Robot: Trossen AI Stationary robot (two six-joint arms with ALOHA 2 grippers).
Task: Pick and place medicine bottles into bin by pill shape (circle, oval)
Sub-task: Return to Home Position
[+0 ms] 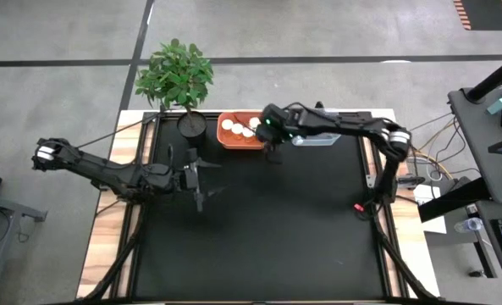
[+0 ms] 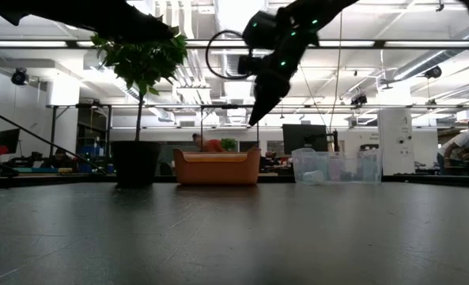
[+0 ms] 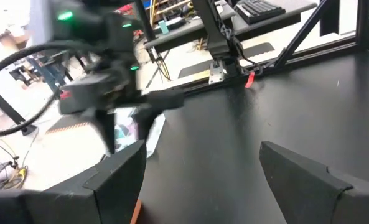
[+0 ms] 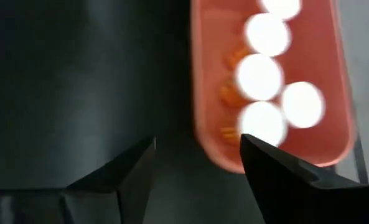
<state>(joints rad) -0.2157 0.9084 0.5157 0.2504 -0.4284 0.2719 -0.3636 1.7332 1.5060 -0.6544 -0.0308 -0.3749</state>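
Observation:
Several amber medicine bottles with white round caps (image 1: pixel 236 129) stand in an orange bin (image 1: pixel 259 144) at the table's far edge; they also show in the right wrist view (image 4: pixel 259 76). My right gripper (image 1: pixel 273 149) hangs open and empty, pointing down, above the table just beside the bin's right end (image 4: pixel 209 149); the low view shows it (image 2: pixel 255 120) well above the bin (image 2: pixel 217 168). My left gripper (image 1: pixel 205 178) is open and empty over the table's left half, pointing toward the right (image 3: pixel 200 155).
A potted green plant (image 1: pixel 179 76) stands left of the orange bin, its dark pot (image 2: pixel 135 163) on the table's far edge. A clear bin (image 2: pixel 334 167) sits right of the orange bin, under my right arm (image 1: pixel 335 123). The black mat (image 1: pixel 276 229) stretches toward the near edge.

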